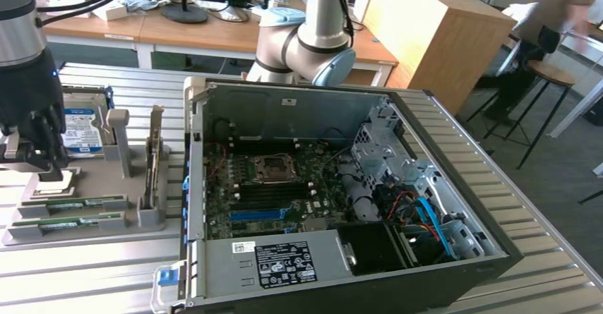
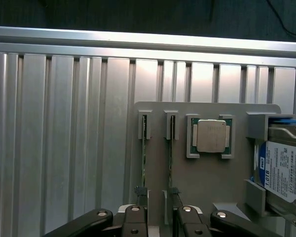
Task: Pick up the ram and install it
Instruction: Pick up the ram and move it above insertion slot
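Two green ram sticks (image 1: pixel 73 204) (image 1: pixel 70 222) lie in slots of a grey holder (image 1: pixel 85 235) on the table, at the exterior view's left. In the wrist view they show edge-on as thin green strips (image 2: pixel 144 153) (image 2: pixel 170 153). My black gripper (image 1: pixel 38 163) hangs above the holder's near part, over the sticks' ends. It is open, with nothing between the fingers (image 2: pixel 134 224). The open computer case (image 1: pixel 452 152) lies in the middle, its motherboard (image 1: pixel 273 194) facing up.
The holder also carries a processor chip (image 2: pixel 210 136), a hard drive (image 2: pixel 286 170) and a taller card standing on edge (image 1: pixel 154 152). The table is ribbed aluminium (image 2: pixel 64 138). A person stands by a stool at the far right (image 1: pixel 541 39).
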`<state>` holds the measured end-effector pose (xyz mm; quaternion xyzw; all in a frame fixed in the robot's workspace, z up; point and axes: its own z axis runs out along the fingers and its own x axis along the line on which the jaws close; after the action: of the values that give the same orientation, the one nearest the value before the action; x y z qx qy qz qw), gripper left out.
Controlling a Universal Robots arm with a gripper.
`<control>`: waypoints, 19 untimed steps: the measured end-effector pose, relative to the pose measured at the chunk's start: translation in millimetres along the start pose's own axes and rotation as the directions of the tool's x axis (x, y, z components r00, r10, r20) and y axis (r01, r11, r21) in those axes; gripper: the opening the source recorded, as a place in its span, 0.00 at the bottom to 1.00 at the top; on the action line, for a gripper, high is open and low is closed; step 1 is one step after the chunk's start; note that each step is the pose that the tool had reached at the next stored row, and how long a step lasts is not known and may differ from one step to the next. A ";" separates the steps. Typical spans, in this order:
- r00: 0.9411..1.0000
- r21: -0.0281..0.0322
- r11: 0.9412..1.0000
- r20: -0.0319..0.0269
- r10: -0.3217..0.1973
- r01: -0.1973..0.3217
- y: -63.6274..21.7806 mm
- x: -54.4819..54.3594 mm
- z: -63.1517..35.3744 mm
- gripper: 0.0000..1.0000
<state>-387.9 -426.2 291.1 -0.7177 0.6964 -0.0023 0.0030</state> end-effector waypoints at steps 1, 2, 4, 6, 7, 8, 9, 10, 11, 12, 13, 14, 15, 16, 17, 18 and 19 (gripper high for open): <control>1.000 0.000 1.000 0.000 0.000 0.000 0.0 0.3 0.0 0.30; 1.000 0.000 1.000 0.000 0.000 0.000 0.0 0.7 0.0 0.30; 1.000 0.000 1.000 0.000 0.000 0.000 0.0 1.6 0.1 0.30; 1.000 0.000 1.000 0.000 0.000 0.000 0.0 2.8 0.2 0.30; 1.000 0.000 1.000 0.000 0.000 0.000 0.1 3.5 0.2 0.30; 1.000 0.000 1.000 0.000 0.000 0.000 0.1 4.5 0.2 0.30; 1.000 0.000 1.000 0.000 0.000 0.000 0.1 5.5 0.2 0.30; 1.000 0.000 1.000 0.000 0.000 0.000 0.2 6.0 0.2 0.30; 1.000 0.000 1.000 0.000 0.000 0.000 0.2 6.1 0.1 0.30; 1.000 0.000 1.000 0.000 0.000 0.000 0.2 6.3 0.2 0.30; 1.000 0.000 1.000 0.000 0.000 0.000 0.2 6.5 0.2 0.30; 1.000 0.000 1.000 0.000 0.000 0.000 0.2 6.6 0.2 0.30; 1.000 0.000 1.000 0.000 0.000 0.000 0.2 6.7 0.2 0.30; 1.000 0.000 1.000 0.000 0.000 0.000 0.2 6.8 0.2 0.30; 1.000 0.000 1.000 0.000 0.000 0.000 0.2 6.9 0.2 0.30; 1.000 0.000 1.000 0.000 0.000 0.000 0.2 6.9 0.2 0.30; 1.000 0.000 1.000 0.000 0.000 0.000 0.2 7.0 0.2 0.30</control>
<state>-387.9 -433.2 290.9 -0.7177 0.6964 -0.0023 0.0030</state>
